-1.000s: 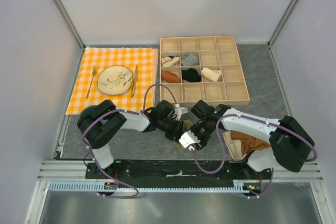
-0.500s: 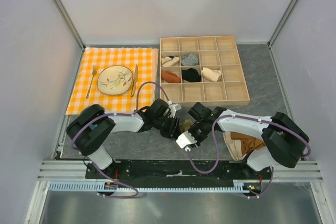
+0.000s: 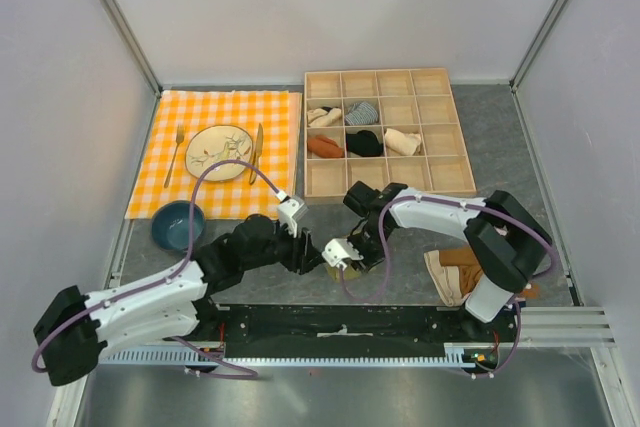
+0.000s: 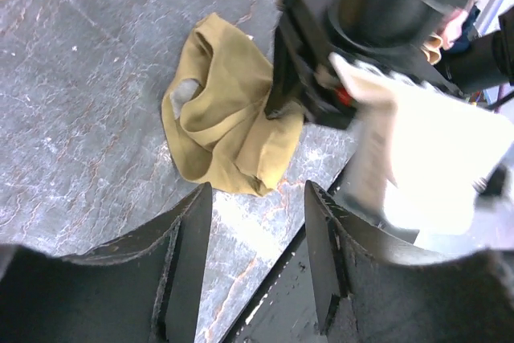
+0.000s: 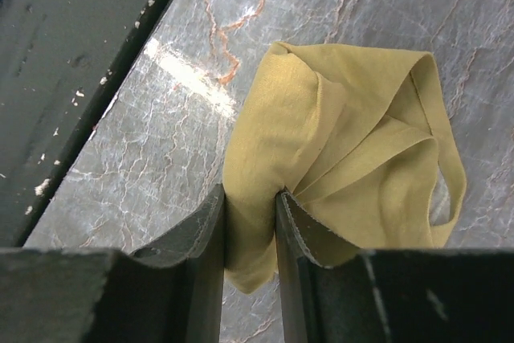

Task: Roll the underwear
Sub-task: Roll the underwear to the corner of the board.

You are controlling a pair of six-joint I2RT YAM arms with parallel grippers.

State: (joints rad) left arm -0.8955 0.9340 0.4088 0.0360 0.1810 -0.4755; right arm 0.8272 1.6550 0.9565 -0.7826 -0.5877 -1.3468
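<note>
At the far left an orange-and-white checked cloth (image 3: pixel 150 182) lies on the grey marbled desk (image 3: pixel 500 147). On it sits a round cream plate with a leaf pattern (image 3: pixel 219 152), with a gold fork (image 3: pixel 177 152) on its left and a gold knife (image 3: pixel 256 152) on its right. Just off the cloth's near edge stands a small blue bowl (image 3: pixel 178 224).

The left arm reaches low across the desk from the near left. Its left claw (image 4: pixel 257 190) has its dark fingers standing apart with nothing between them, pointing at the olive-khaki fabric underwear (image 4: pixel 225 126) just beyond their tips.

The underwear lies crumpled in a loose heap on the desk close to the black rail at the near edge, between the two claws and well in front of the tray. One leg opening gapes and shows the desk through it.

From the other side the right claw (image 5: pixel 249 214) is clamped on a bunched fold at the underwear's edge, with cloth squeezed between its two fingers.

Behind them sits a pale wooden tray of square compartments (image 3: pixel 440 82). Rolled garments in cream, grey check, rust-orange and black fill some of its middle cells.

At the near right, by the right arm's base, a rust-brown garment (image 3: pixel 462 269) lies in a pile.
</note>
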